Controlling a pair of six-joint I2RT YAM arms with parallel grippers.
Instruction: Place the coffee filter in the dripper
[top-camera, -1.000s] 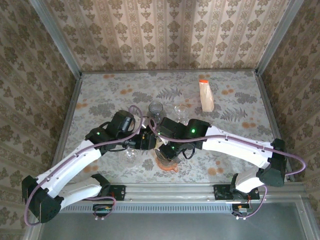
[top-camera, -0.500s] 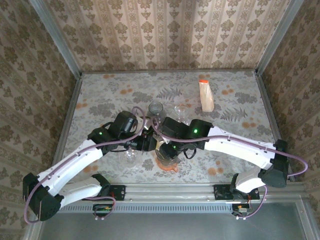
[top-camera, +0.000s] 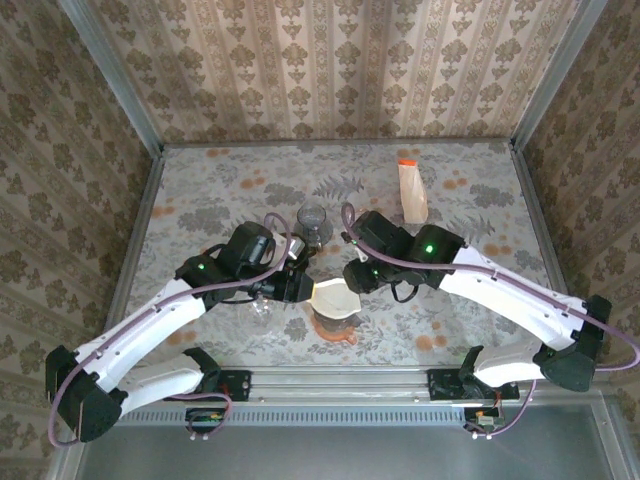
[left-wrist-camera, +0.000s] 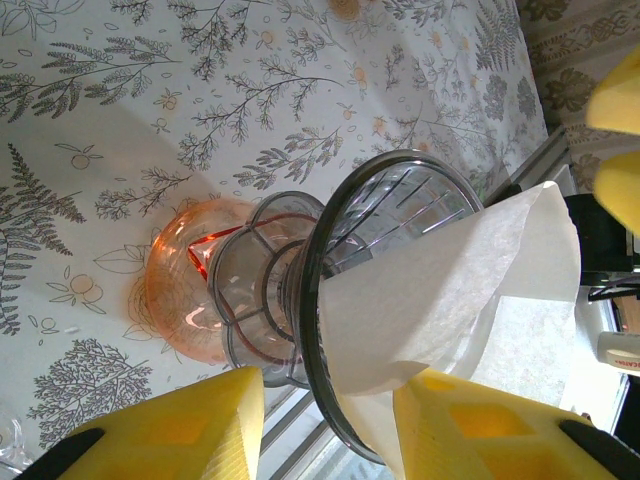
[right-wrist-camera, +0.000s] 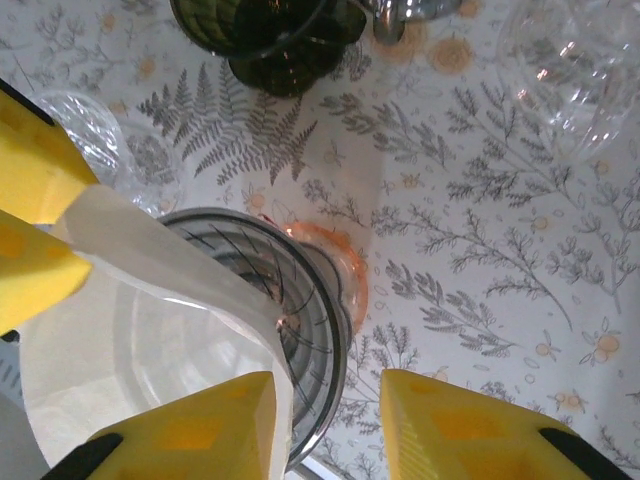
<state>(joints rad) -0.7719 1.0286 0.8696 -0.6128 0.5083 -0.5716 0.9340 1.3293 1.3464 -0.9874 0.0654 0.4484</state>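
Yellow-padded left gripper (top-camera: 304, 289) astride the rim of the dripper (left-wrist-camera: 400, 195) and the raised left edge of the filter (top-camera: 335, 297), one pad right at the paper (clamped or merely close, cannot tell). Filter seated open in the dripper, atop an orange base (left-wrist-camera: 180, 300) near the front edge of the table (top-camera: 200, 190), one corner standing above the rim. Just right of it, right gripper (right-wrist-camera: 328, 380) released, jaws apart, grasping nothing; farther right, well apart, a bottle (top-camera: 411, 192).
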